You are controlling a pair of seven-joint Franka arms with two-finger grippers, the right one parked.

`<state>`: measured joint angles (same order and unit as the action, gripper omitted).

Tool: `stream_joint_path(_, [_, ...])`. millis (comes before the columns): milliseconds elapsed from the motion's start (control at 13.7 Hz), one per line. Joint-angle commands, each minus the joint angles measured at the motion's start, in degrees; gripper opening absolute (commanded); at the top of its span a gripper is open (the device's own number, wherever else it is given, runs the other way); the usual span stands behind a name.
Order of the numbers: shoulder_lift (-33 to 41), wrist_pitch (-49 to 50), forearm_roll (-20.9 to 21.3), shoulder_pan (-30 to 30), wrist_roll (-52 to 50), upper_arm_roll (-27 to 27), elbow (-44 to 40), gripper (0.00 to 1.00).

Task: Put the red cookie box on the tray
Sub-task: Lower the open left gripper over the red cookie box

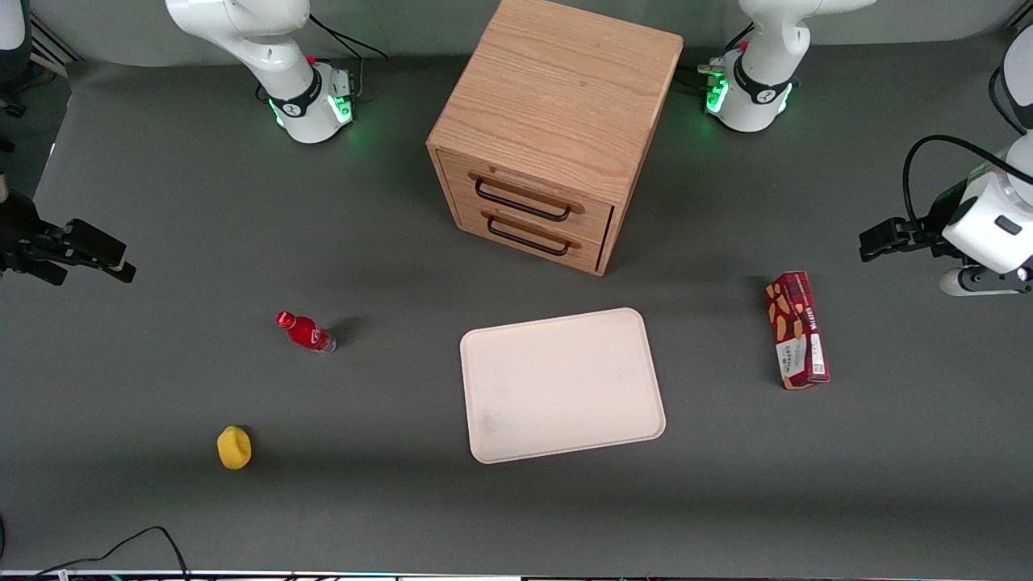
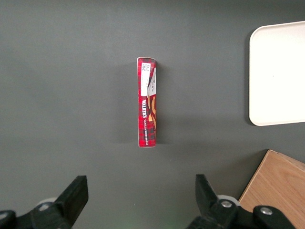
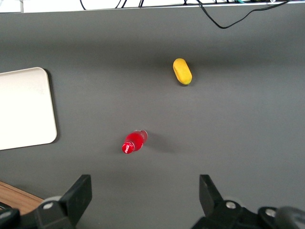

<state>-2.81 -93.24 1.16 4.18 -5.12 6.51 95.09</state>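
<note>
Box (image 1: 796,331): we see it on the surface, right of frame.
Tray (image 1: 562,385): centre, bare.
Gripper (image 1: 880,240): upper right, fingers spread apart.

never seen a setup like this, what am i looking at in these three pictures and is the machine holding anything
These are two robot arms at a grey table. One picture looks down from the front; the other two come from cameras on each arm's wrist. The working arm's end effector is open and holds nothing; it hovers near the red cookie box, which lies on the table beside the cream tray, apart from it. A wooden drawer cabinet stands farther from the front camera than the tray. Toward the parked arm's end stand a small red bottle and a yellow object.
</note>
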Motion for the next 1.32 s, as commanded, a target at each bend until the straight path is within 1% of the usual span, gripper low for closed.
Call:
stream_joint_path(0, [0.6,0.2,0.2,-1.5,-0.5,-0.4,0.4,1.00])
stream_joint_path(1244, [-0.4,0.3,-0.5,-0.9,-0.3,-0.5,-0.3,1.00])
